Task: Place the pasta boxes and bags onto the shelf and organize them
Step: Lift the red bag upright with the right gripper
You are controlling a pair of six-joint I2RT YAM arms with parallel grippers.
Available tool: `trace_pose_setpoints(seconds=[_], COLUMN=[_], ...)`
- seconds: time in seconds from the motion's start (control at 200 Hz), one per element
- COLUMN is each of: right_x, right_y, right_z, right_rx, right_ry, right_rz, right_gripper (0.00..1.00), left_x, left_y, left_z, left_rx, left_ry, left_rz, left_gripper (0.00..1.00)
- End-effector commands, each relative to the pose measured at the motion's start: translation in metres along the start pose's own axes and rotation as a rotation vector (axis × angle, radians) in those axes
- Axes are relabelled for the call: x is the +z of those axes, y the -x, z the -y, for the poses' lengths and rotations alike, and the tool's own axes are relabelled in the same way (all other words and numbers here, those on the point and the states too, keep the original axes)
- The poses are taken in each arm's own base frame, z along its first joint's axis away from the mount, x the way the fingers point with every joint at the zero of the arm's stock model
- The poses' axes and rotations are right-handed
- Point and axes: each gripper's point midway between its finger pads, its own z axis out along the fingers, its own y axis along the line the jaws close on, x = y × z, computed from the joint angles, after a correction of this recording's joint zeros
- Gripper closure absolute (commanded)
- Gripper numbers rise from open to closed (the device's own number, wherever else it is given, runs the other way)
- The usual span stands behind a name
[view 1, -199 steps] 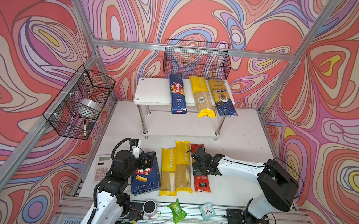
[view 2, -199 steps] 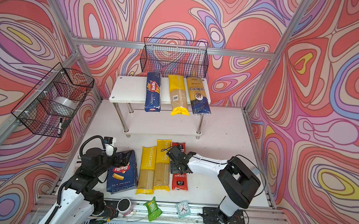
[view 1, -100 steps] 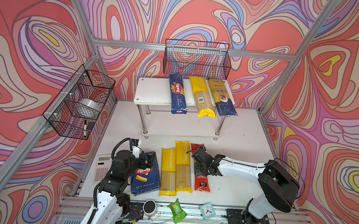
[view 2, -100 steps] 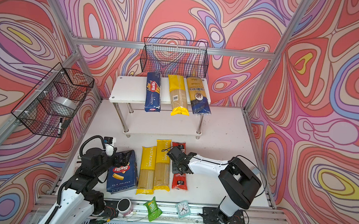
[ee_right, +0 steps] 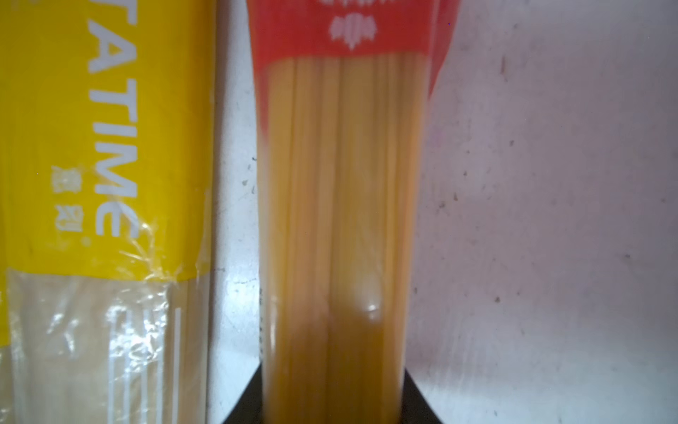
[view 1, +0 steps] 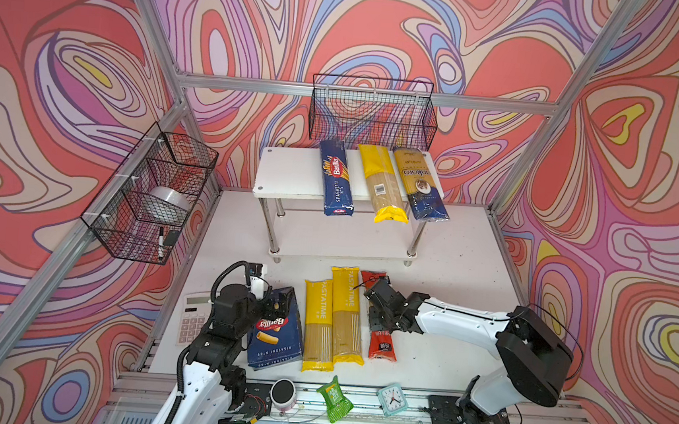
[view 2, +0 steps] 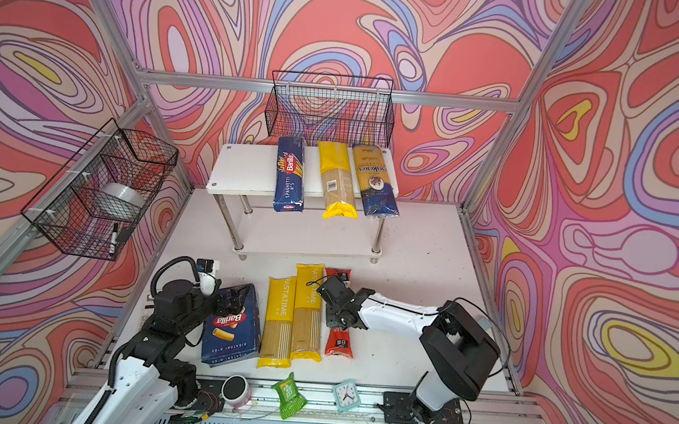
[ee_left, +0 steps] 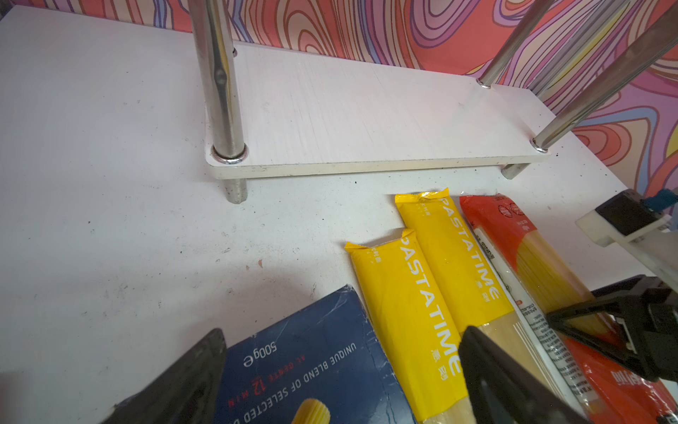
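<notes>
Beside yellow bags [view 1: 347,304], right gripper [view 1: 378,326] pinches red bag [view 1: 382,347] mid-length; slick film may slip, ends sag, snagging shelf [view 1: 291,168]. Left gripper [view 1: 278,304] spread.

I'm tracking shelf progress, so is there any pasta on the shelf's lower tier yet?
No, the lower tier of the shelf shows only its bare white board in the left wrist view.

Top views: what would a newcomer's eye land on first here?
The swirling red, purple and blue walls all around dominate. Next comes the white shelf at the back, its top tier carrying a blue spaghetti box, a yellow bag and a gold and blue bag. In front, the right gripper clamps the red bag lying on the table.
</notes>
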Motion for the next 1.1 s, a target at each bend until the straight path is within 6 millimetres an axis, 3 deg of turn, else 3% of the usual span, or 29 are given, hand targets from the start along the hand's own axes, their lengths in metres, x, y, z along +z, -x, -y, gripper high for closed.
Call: trace_pose_setpoints(seconds=[0.0,0.165,0.366,0.531,0.731,0.851,1.097], right_x=[-0.014,-0.038,-0.080,-0.100,-0.122,-0.149,-0.182], right_y=[0.013,0.029,0.055,0.065,0.073,0.082,0.093], right_z=[-0.011,-0.018,-0.035,-0.045,-0.071,-0.095,-0.122], right_rx=[0.006,-0.003,-0.028,-0.062,-0.130,-0.164,-0.240], right_ry=[0.050,0.075,0.159,0.194,0.278,0.371,0.439], right_rz=[0.052,0.091,0.173,0.207,0.241,0.309,0.372], right_gripper=[0.69,0.78,0.80,0.82,0.82,0.82,0.82], left_x=[0.000,0.000,0.000,0.000,0.000,0.000,-0.001], left_y=[-0.001,0.000,0.000,-0.001,0.000,0.000,0.000], left_z=[0.001,0.000,-0.001,-0.002,-0.002,-0.003,-0.004], left_rx=[0.008,0.007,0.005,0.003,0.002,0.001,-0.001], left_ry=[-0.001,0.001,0.006,0.013,0.014,0.023,0.026], left_rz=[-0.001,0.001,0.000,-0.001,0.002,0.003,0.005], left_gripper=[0.00,0.00,0.00,0.00,0.00,0.00,0.00])
